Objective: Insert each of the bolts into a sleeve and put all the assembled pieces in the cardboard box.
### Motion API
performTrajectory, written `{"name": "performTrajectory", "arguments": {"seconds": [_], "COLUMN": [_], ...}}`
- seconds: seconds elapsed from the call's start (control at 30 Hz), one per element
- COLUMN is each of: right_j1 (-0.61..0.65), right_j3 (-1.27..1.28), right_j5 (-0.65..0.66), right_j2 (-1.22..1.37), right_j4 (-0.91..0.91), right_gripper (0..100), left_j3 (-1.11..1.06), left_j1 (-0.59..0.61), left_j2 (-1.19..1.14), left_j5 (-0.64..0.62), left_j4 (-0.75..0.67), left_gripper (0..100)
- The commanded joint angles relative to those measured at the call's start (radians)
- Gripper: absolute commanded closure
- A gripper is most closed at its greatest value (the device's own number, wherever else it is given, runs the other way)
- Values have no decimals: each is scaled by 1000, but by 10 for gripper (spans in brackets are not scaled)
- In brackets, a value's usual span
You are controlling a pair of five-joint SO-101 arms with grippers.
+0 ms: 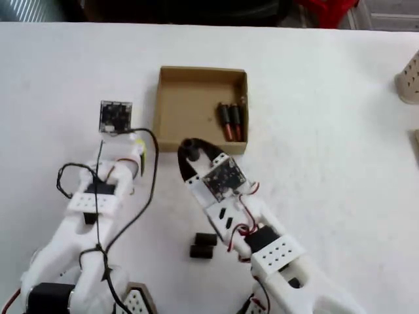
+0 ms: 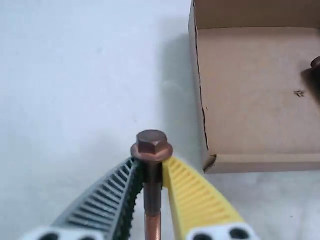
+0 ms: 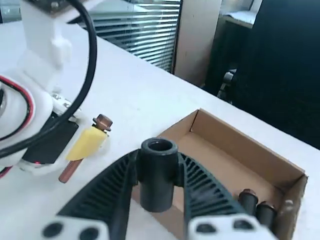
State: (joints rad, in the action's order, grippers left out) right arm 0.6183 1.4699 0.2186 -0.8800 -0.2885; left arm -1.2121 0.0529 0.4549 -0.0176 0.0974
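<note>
My left gripper (image 2: pixel 151 167) is shut on a copper bolt (image 2: pixel 151 146), pinched between its grey and yellow fingers, head outward, just left of the cardboard box (image 2: pixel 250 105). My right gripper (image 3: pixel 158 167) is shut on a black sleeve (image 3: pixel 158 175), held with its open bore up, at the box's (image 3: pixel 235 150) near wall. From this side, the bolt (image 3: pixel 102 121) in the left gripper sits a short way off the sleeve. From above, the left gripper (image 1: pixel 136 148) and right gripper (image 1: pixel 190 154) flank the box's (image 1: pixel 180 108) near-left corner. Two assembled pieces (image 1: pixel 230 121) lie in the box.
Two loose black sleeves (image 1: pixel 203 245) lie on the white table between the arms, close to the right arm. Black cables (image 1: pixel 147 196) loop over the left arm. A beige perforated object (image 1: pixel 410 78) stands at the far right edge.
</note>
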Motion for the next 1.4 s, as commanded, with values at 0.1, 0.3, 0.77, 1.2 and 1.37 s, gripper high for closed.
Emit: {"name": "performTrajectory", "arguments": {"seconds": [0.1,0.3,0.77,1.2,1.37], "right_j1": [7,2,28,128,128], "right_j3": [23,-5,-64,-64,-64], "right_j5": [-203,-347,-250,-235,-235], "right_j2": [87,369,1018,1170,1173], "right_j4": [-197,-484,-1121,-1210,-1210], "right_gripper": [982,982,982,982,982], "left_j3": [12,12,-146,-172,-250], "left_j1": [12,12,7,-2,-68], "left_j2": [41,41,47,59,208], "left_j5": [-8,-8,-23,-279,-279], "left_j4": [-32,-32,-428,-598,-582], "left_gripper": [978,978,978,978,978]}}
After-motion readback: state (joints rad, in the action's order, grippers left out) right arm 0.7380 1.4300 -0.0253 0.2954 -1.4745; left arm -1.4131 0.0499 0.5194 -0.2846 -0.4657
